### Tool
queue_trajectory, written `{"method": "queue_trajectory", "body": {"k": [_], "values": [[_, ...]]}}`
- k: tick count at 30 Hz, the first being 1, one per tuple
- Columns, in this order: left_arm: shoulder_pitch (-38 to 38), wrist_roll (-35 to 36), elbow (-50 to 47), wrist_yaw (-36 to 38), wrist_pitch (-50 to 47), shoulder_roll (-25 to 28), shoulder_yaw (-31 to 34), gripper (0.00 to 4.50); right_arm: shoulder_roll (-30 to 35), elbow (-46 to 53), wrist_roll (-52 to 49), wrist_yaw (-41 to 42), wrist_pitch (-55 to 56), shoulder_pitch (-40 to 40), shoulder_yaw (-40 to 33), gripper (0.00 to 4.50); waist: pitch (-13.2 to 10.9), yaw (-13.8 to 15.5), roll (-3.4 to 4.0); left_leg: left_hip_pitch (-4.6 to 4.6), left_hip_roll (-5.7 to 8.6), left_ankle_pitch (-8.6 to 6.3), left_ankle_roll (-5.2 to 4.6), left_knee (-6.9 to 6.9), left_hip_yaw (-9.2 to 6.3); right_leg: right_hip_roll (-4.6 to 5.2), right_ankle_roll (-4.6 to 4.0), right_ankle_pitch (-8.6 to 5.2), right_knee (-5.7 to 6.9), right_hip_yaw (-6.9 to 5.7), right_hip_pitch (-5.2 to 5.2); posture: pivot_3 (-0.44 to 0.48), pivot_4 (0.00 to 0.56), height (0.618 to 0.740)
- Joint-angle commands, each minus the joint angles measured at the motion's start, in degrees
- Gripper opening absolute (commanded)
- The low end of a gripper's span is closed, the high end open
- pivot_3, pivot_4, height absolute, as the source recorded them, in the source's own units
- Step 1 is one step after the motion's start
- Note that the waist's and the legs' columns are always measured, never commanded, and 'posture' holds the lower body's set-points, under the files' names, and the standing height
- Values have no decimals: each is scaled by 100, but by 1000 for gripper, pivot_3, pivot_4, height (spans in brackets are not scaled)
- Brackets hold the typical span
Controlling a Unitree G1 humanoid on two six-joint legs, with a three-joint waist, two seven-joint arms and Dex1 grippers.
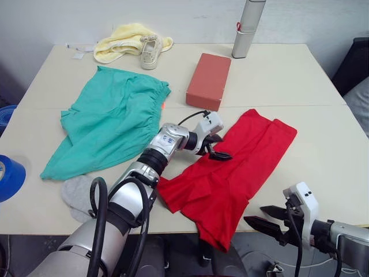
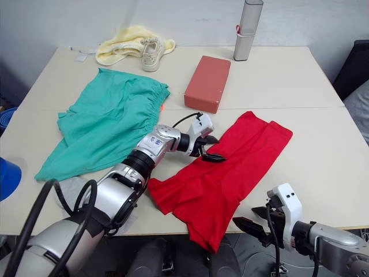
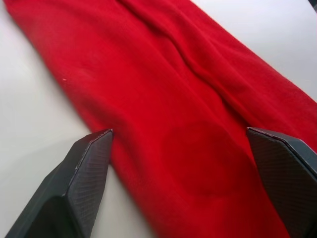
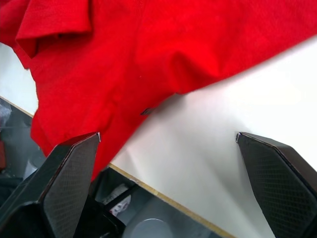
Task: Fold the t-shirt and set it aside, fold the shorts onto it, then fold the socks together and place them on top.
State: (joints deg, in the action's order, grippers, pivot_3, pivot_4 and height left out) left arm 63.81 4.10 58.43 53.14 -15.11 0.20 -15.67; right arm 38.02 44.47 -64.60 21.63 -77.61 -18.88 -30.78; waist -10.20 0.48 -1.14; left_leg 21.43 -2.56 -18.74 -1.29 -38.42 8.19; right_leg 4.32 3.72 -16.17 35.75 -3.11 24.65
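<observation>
The red t-shirt lies crumpled on the table's front middle, with its near end hanging over the front edge. My left gripper is open just above the shirt's left edge; in the left wrist view its fingers straddle the red cloth. My right gripper hangs open off the table's front edge, right of the shirt's hanging end. The teal shorts lie spread at the left. A grey sock lies near the front left edge, partly hidden by my left arm.
A brick-red box lies behind the shirt. At the back are a yellow towel, a beige sneaker and a grey cylinder. A blue roll is on the table at the front left. The table's right side is bare.
</observation>
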Motion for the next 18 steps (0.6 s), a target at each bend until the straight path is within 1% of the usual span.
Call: {"method": "queue_trajectory", "body": {"k": [1, 6, 9, 10, 13, 16, 18], "values": [[225, -85, 109, 29, 134, -158, 106, 4491, -70, -2, -529, -352, -88, 0, 94, 4500, 0, 2, 0, 0, 0, 0, 0, 0, -2, 0, 0, 0, 0, -3, 0, 0, 150, 740], [267, -256, 346, -105, 264, -284, 150, 4491, -154, -86, -794, -907, 10, 310, 692, 4500, 2, -49, -11, -1, -2, 0, 0, 2, -3, -2, -1, 0, 0, -3, -1, 0, 150, 740], [265, -348, 431, -171, 295, -298, 182, 3881, -196, -195, -782, -1181, 82, 548, 989, 4500, 9, -56, -30, -3, -5, 0, 0, 2, -6, -3, -1, 0, 0, -5, -4, 0, 150, 740], [257, -373, 448, -207, 310, -289, 195, 3597, -189, -219, -704, -1241, 111, 606, 1086, 4500, 11, -59, -32, -3, -5, 0, 0, 2, -7, -3, -1, 0, 0, -5, -4, 0, 150, 740], [247, -417, 541, -337, 351, -270, 272, 2641, -45, -226, -460, -1300, 207, 717, 1368, 3890, 18, -58, -45, -4, -6, 0, 1, 2, -7, -3, -1, 0, 1, -6, -5, 0, 150, 740], [227, -472, 650, -473, 416, -248, 346, 1719, 167, -131, -194, -1189, 343, 760, 1625, 2898, 21, -59, -52, -5, -6, 0, 0, 2, -6, -3, -1, 0, 0, -6, -5, 0, 150, 740], [206, -511, 681, -525, 428, -236, 384, 1010, 262, -97, -118, -1113, 424, 761, 1718, 2133, 22, -57, -53, -4, -6, 0, 0, 2, -7, -3, -1, 0, 0, -8, -5, 0, 150, 740]]}}
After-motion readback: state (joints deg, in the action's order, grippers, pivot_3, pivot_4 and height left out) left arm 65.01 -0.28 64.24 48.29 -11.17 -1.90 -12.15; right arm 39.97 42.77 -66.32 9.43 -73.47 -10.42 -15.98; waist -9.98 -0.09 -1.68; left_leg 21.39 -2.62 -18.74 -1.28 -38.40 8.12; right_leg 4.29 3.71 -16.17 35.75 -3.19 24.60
